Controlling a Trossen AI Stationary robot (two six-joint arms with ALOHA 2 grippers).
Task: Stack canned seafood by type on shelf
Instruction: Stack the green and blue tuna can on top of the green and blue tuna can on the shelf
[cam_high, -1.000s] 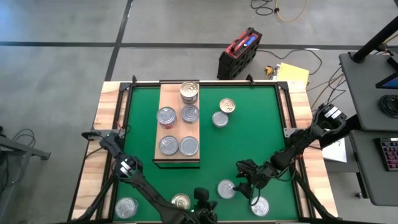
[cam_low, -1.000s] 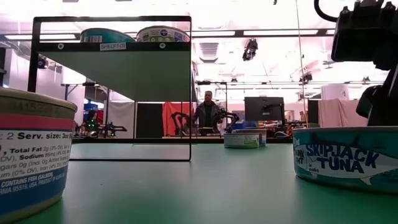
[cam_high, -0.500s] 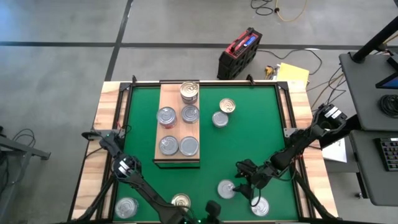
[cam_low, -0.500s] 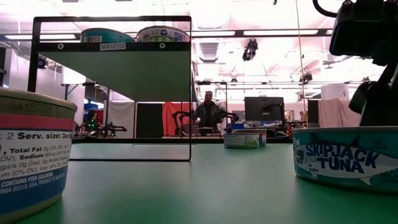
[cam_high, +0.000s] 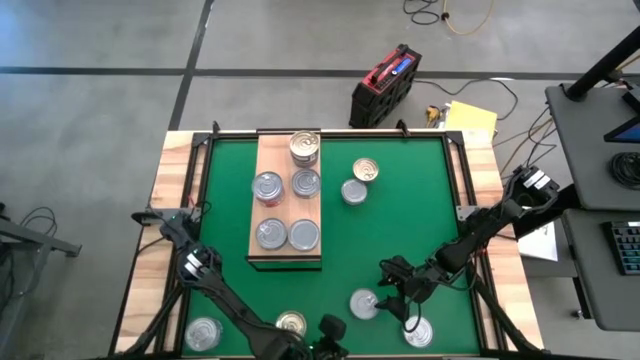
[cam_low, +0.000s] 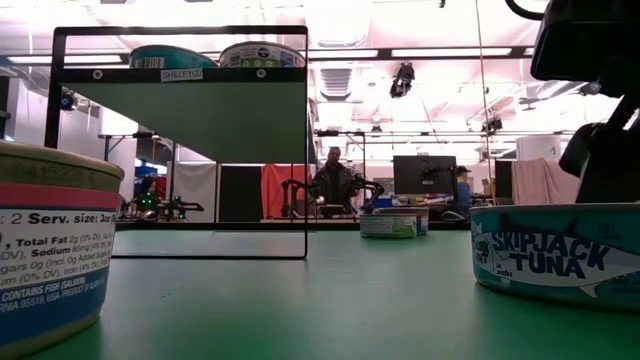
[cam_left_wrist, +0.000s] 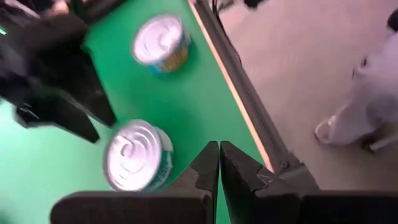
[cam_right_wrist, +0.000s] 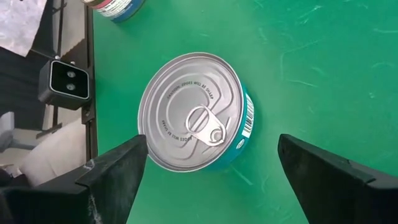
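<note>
Canned seafood lies in three groups: five round flat silver-lidded tins (cam_high: 288, 190) sit lid-up on the light wooden shelf board (cam_high: 285, 255), whose long axis runs away from the arms; two tins (cam_high: 359, 180) rest on the green mat (cam_high: 400, 220) just beside the board; four more stand near the front edge. One of these, a teal-sided silver tin (cam_right_wrist: 194, 120), stands upright with its pull-tab up, between the fingers (cam_right_wrist: 112, 174) of the right gripper (cam_high: 392, 300), which is spread fully wide and grips nothing. The left gripper (cam_left_wrist: 219, 168), at the front edge, is pressed closed and empty.
</note>
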